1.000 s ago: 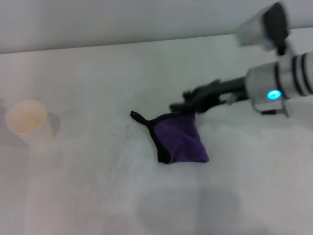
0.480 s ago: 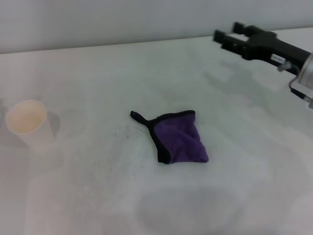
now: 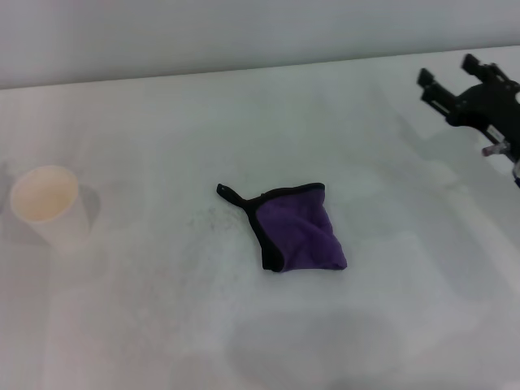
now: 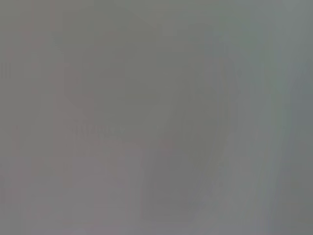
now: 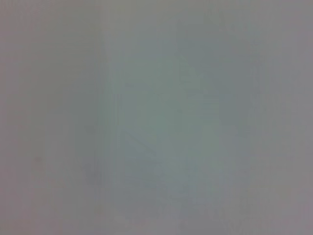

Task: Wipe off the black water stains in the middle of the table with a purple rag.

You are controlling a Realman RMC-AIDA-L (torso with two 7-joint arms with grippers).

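Note:
The purple rag [image 3: 299, 229] lies folded on the white table [image 3: 162, 309] near the middle, black edging showing and its small black loop pointing left. No dark brown blotch shows; only faint grey specks [image 3: 210, 219] lie just left of the rag. My right gripper [image 3: 449, 76] is open and empty, raised at the far right edge of the head view, well away from the rag. The left gripper is out of view. Both wrist views show only a blank grey blur.
A pale paper cup [image 3: 47, 205] stands upright at the left side of the table. The table's far edge runs along the top of the head view.
My right gripper let go of the rag's upper corner, rose, and pulled back to the right. The rag lies flat where it was.

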